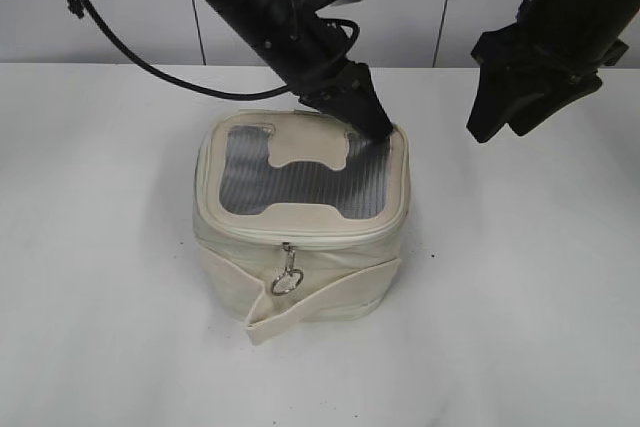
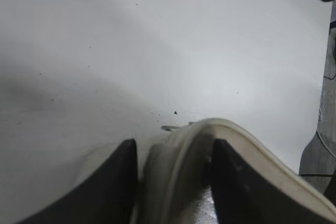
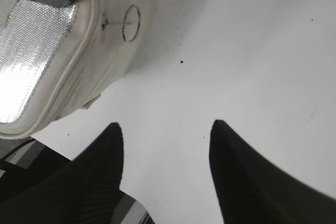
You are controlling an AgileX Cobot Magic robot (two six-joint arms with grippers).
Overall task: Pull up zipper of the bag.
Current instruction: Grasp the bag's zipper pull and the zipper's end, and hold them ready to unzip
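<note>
The bag sits mid-desk, its zipper running round the lid edge, one ring pull hanging at the front face. I have the left claw half-closed astride the lid's far right corner rim, pinning it. The right claw hangs apart, parted and empty. Step in hand: bracing. Next, I judge, the right claw must take a pull.

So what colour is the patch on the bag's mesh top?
Cream patch on grey mesh; exterior view.
</note>
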